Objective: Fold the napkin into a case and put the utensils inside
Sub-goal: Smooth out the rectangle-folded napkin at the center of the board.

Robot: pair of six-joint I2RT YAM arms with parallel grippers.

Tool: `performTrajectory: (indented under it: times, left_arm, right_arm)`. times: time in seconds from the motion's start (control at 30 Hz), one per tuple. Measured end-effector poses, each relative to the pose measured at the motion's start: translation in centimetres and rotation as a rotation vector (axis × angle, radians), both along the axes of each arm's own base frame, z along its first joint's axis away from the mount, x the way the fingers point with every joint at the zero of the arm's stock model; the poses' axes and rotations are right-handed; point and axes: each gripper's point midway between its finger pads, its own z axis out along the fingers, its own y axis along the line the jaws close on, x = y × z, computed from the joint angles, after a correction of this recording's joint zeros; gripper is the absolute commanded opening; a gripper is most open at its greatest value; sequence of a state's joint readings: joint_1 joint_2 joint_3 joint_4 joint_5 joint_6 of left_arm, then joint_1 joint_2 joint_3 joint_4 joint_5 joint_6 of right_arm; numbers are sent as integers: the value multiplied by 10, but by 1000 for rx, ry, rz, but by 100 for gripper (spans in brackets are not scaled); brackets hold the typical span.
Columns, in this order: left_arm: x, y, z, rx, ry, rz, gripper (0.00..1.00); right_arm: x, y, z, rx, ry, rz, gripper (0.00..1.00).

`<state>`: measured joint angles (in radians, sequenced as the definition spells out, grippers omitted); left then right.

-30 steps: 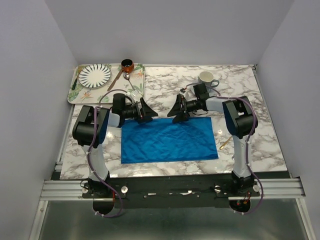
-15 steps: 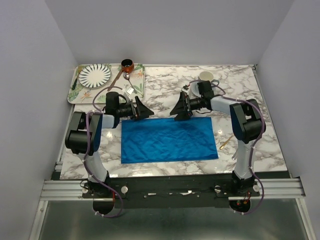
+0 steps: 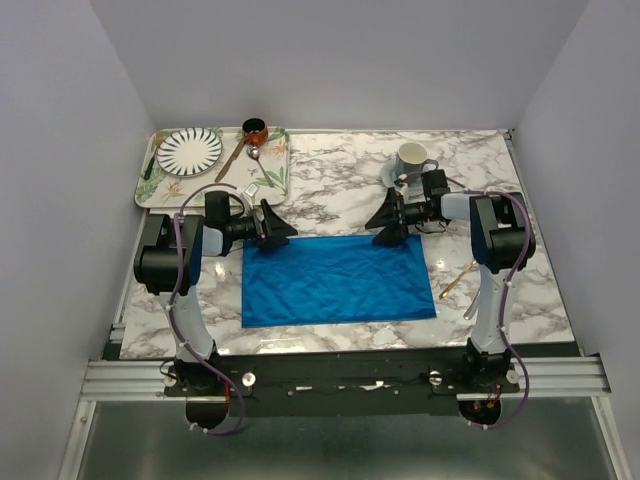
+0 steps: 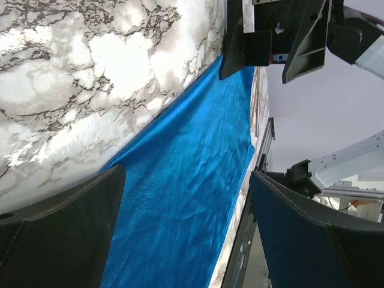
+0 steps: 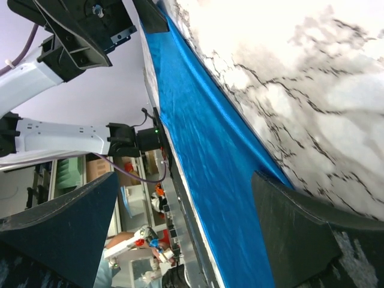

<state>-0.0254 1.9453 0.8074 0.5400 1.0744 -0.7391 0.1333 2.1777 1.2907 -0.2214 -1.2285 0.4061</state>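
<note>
A white marble-patterned table [image 3: 330,160] with grey veining carries everything. The blue napkin [image 3: 335,280] lies folded flat as a wide rectangle, from the middle toward 6 o'clock, its surface lightly wrinkled. A leaf-printed tray [image 3: 278,172] sits in the 10 o'clock corner. A pale mug [image 3: 412,157] stands at 1 o'clock. At 4 o'clock, just beside the napkin's right edge, a slim gold-coloured utensil [image 3: 458,279] lies diagonally on bare marble.

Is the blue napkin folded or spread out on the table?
Folded. The napkin lies flat as one wide rectangle on the marble table, with a rounded fold along its far edge.
</note>
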Motion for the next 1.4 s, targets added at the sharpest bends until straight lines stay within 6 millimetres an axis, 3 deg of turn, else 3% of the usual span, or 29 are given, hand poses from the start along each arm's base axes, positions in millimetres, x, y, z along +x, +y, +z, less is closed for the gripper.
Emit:
performTrajectory:
  times: [0.37, 0.77, 0.97, 1.1, 1.23, 1.33, 1.4]
  left_arm:
    - [2, 23, -2, 14, -14, -7, 99]
    - [0, 37, -2, 17, -26, -20, 99]
    - [-3, 42, 4, 35, -34, -5, 99]
    - [-10, 27, 32, 67, -98, -20, 99]
    - [-19, -25, 65, 65, -199, -104, 99]
    - [-26, -68, 70, 34, -185, -144, 99]
    - [-26, -91, 65, 19, -158, -157, 99]
  right_arm:
    - [0, -28, -1, -8, 4, -20, 100]
    - [3, -72, -3, -16, 69, -115, 100]
    - [0, -77, 1, -21, 56, -120, 100]
    - [-9, -71, 14, -36, 33, -104, 100]
    - [-16, -45, 50, -26, -45, -66, 100]
    - [-15, -26, 63, -14, -77, -47, 100]
    - [-12, -18, 60, -21, -71, -50, 100]
